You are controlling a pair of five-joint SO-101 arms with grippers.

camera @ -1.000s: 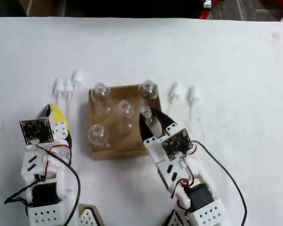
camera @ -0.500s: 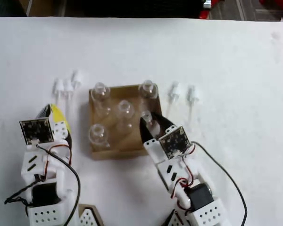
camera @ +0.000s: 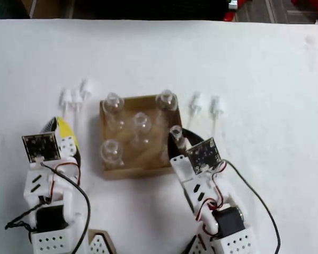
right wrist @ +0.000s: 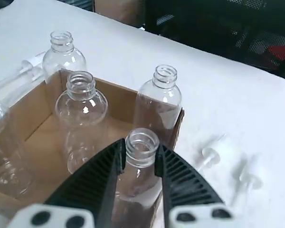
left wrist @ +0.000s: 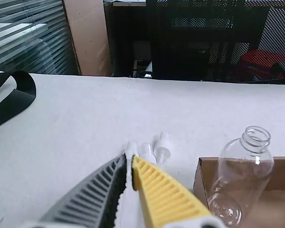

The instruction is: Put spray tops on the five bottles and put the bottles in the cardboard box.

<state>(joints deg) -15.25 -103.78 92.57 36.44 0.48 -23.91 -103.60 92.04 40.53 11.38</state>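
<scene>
The right gripper is clamped on the neck of a bottle standing at the near right corner of the cardboard box, jaws pressed to either side just below the open rim. That neck looks like the right place to take hold: it is the stiffest part, whereas the thin clear wall below would likely dent or slip under a squeeze. Empty and light, the bottle should lift easily but could tip or swing if jerked. It is clear plastic, rounded at the shoulder, uncapped, with a threaded mouth.

The left gripper rests off the box's left side, its grey and yellow jaws nearly together with only a thin slit between, apparently holding nothing.

Four more bottles stand uncapped inside the box. Past the box's far left corner lie three white spray tops; two more spray tops lie beside its far right corner.
</scene>
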